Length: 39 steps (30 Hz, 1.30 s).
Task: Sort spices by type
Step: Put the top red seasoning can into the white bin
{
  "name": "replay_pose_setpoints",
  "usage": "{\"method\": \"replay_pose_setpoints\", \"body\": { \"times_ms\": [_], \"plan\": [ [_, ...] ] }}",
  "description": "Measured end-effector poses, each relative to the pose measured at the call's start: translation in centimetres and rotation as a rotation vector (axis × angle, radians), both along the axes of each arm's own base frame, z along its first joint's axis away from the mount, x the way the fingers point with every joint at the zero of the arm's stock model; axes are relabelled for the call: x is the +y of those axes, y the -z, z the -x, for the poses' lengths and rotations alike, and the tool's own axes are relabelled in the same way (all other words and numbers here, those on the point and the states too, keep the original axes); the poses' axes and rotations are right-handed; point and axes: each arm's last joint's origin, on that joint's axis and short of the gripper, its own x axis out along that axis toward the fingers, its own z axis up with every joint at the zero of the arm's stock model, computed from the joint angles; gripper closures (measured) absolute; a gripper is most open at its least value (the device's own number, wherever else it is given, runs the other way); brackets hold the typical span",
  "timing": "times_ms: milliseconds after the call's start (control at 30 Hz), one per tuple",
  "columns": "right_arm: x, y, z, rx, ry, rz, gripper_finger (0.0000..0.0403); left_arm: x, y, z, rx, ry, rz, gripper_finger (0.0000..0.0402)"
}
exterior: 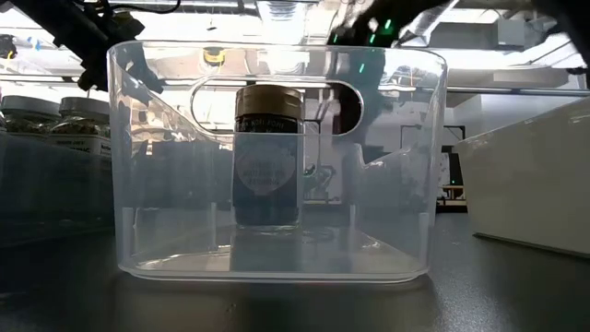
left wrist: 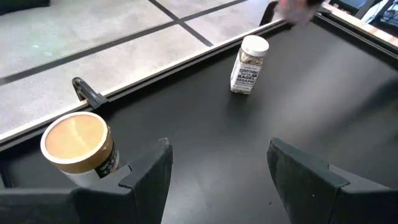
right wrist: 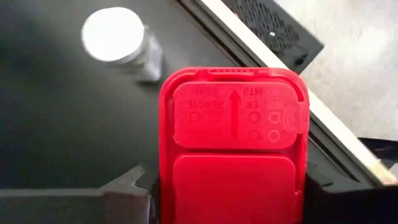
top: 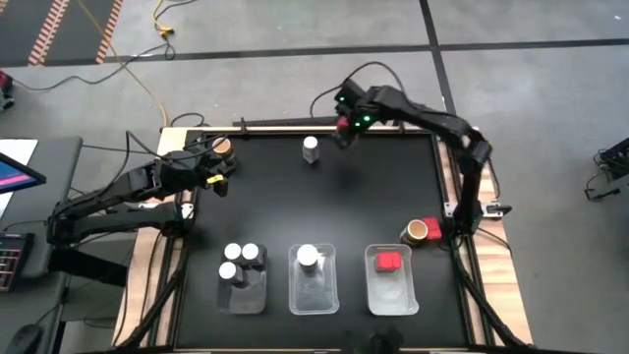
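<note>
While I am watching from overhead, my right gripper (top: 342, 129) is hanging over the far edge of the table (top: 344, 211), right of its middle, with its jaws closing on a red-capped spice jar (right wrist: 233, 155); the right wrist view is showing the red square cap filling the space between the two fingers. Just beside it, a white-capped jar (top: 311, 148) is standing upright near the middle of the far edge, apart from the gripper. My left gripper (top: 218, 169) is waiting at the far left corner, its jaws standing partly open around nothing, and a tan-lidded jar (left wrist: 79, 146) is sitting just beside one finger, by the table's raised rim. Along the near edge, three clear trays are lying in a row: the left tray (top: 244, 295) is holding three white-capped jars (top: 241, 261), the middle tray (top: 314, 290) is holding one white-capped jar (top: 308, 257), and the right tray (top: 392, 292) is holding one red-capped jar (top: 389, 261). At the right edge, another tan-lidded jar (top: 418, 231) and another red-capped jar (top: 431, 229) are standing touching each other. From table height, I am seeing the middle tray's jar (exterior: 268, 157) standing upright inside its clear walls.
</note>
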Motion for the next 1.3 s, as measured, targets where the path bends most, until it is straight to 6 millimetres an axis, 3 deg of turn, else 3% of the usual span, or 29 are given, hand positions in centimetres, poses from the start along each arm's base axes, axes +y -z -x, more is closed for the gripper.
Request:
{"method": "replay_pose_setpoints", "body": {
  "times_ms": [300, 600, 800, 967, 1300],
  "plan": [
    [8.9, -8.4, 5.5, -0.013, -0.183, 0.12, 0.0178, 0.0, -0.3, -0.2, -0.031, 0.014, -0.017, 0.015],
    [18.5, -7.7, 16.3, -0.157, -0.215, 0.094, 0.0178, -2.1, -0.8, -3.1, -0.078, 0.281, -0.047, 0.015],
    [22.0, -8.1, 21.2, -0.33, -0.308, 0.032, 0.0172, -4.1, -0.5, -5.8, -0.072, 0.353, -0.082, 0.015],
    [23.7, -8.1, 22.0, -0.332, -0.485, 0.027, 0.0178, -4.8, -0.3, -7.5, -0.004, 0.382, -0.106, 0.015],
    [28.7, -5.8, 19.0, -0.11, -0.72, -0.039, 0.0172, -5.2, 0.8, -9.0, 0.044, 0.383, -0.062, 0.015]
  ]
}}
